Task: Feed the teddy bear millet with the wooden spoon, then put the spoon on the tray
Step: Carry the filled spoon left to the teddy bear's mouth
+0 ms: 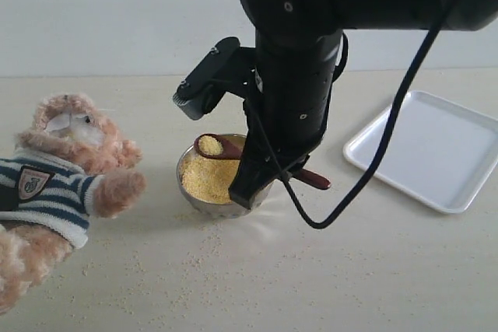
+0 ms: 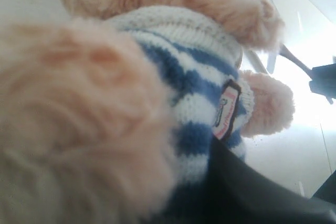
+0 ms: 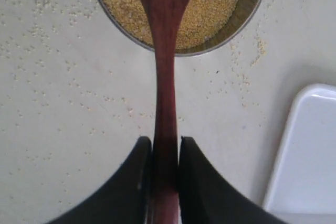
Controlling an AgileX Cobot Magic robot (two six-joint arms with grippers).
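Your right pincer (image 3: 165, 142) is nearly closed, its 2 dark fingers (image 3: 136, 182) pressed against either side of the wooden spoon (image 3: 165, 77), gripping the thin handle near its tail end. You can see in the right wrist view that the handle runs straight out from between the fingers to the steel bowl (image 3: 252, 9), with the spoon's oval end over the millet (image 3: 215, 3).

From the exterior view, the spoon's bowl carries a small heap of grains and sits at the far-left rim of the steel bowl. You cannot tell whether it rests on the millet or hangs just above it. The handle slopes across the bowl, and its tip pokes out past the arm on the tray's side.

Your left pincer (image 2: 252, 195) shows only as 1 dark, blurred edge in its wrist view, hard up against the teddy bear (image 1: 54, 169). Fur and the striped shirt fill that view, so you cannot tell how wide this pincer stands or whether it holds the bear.

The bear lies at the left of the table (image 1: 350, 270), face turned up, with 1 paw stretched toward the steel bowl, near it but not touching. The tray (image 1: 436, 153) sits on the right, well apart from the bowl. Loose grains (image 1: 210, 258) are scattered over the table around and in front of the bowl.
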